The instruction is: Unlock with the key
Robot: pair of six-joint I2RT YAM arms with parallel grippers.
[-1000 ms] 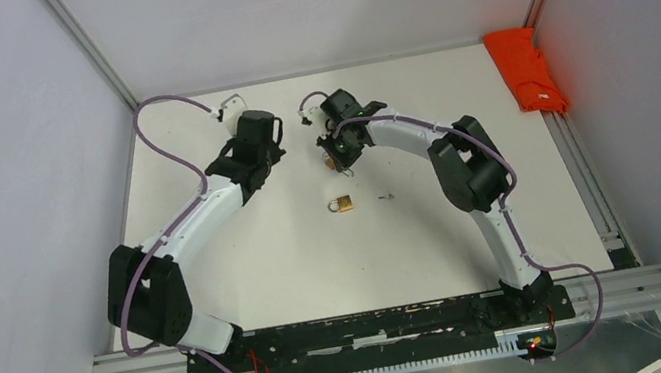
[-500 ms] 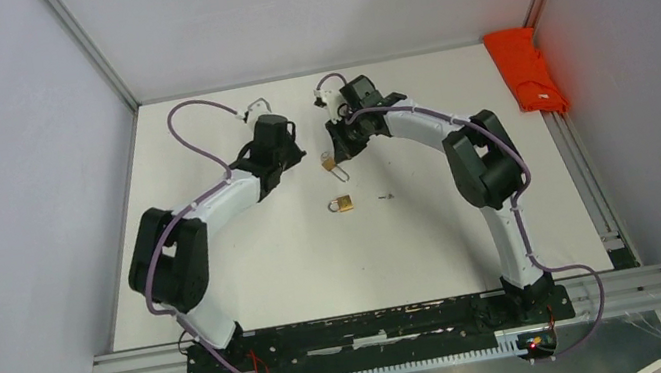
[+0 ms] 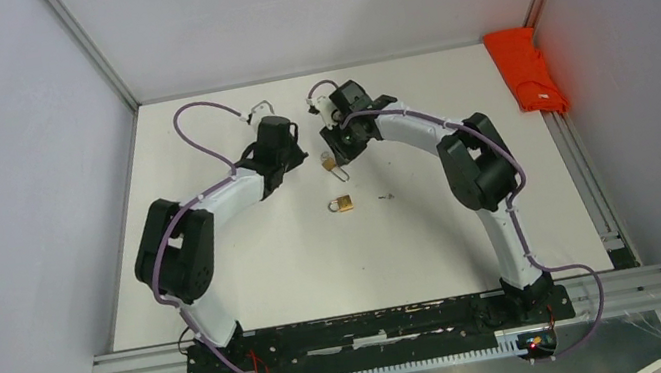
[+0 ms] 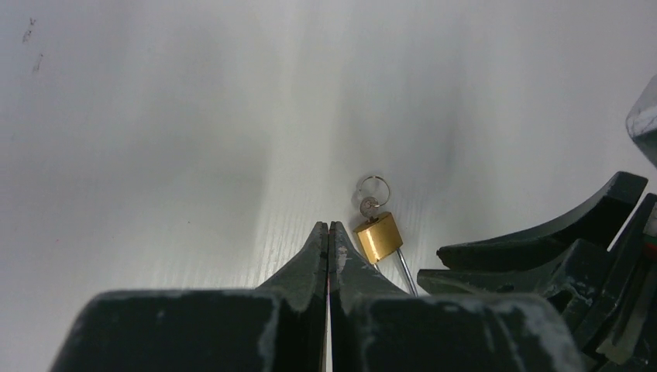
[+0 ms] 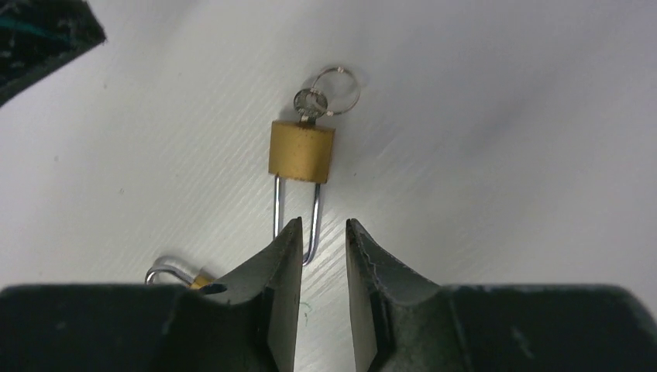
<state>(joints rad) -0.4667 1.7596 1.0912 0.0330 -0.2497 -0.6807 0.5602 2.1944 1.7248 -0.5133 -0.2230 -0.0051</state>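
— Where is the key?

— The key [image 5: 308,101] is stuck in the end of the gold lock [image 5: 302,151]. A thin ring [image 5: 338,82] hangs on the key.

— And where is the lock?

— It is on the white table [image 3: 248,261], toward the far end, right between the tips of the two arms. Its long wire loop [image 5: 297,211] points at the right gripper [image 5: 323,226].

— Is the right gripper holding it?

— No. Its two fingers stand apart with a gap between them. The round end of the loop sits at the mouth of that gap, right by one finger. Nothing is squeezing it.

— Is the lock open?

— I cannot tell. Both legs of the loop seem to go into the gold body.

— What about the left gripper?

— The left gripper [image 4: 328,228] is squeezed tight, finger on finger, with nothing in it. Its tip is above the table, a little way off from the gold body, on the other side from the right gripper. It does not touch it.

— Is there anything else?

— A second gold lock [image 3: 342,205] lies closer to the arm bases, apart from the first one. A small dark bit [image 3: 386,196] lies near it. It is too small to tell what it is. A red cloth [image 3: 523,71] lies at the far right edge of the table.
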